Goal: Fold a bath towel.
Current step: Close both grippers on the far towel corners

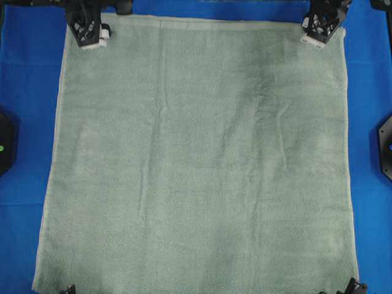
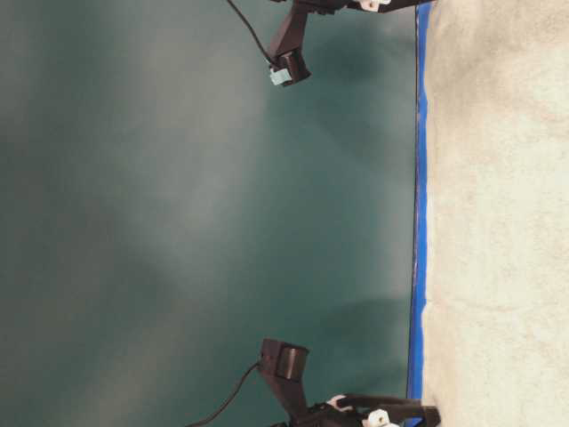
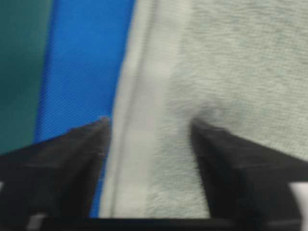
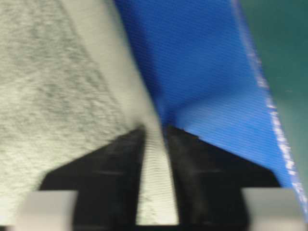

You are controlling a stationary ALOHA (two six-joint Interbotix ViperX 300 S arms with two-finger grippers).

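Note:
The bath towel lies spread flat, pale sage-green, over most of the blue table cover. My left gripper sits at its far left corner and my right gripper at its far right corner. In the left wrist view the left gripper is open, its fingers astride the flat hem band, tips down on the towel. In the right wrist view the right gripper is drawn in tight on the hem, which fills the gap between the fingers.
The table edge runs just beyond the far hem, past a narrow strip of blue cover. Black mounts sit at the left and right sides, and small black parts show at the towel's near corners.

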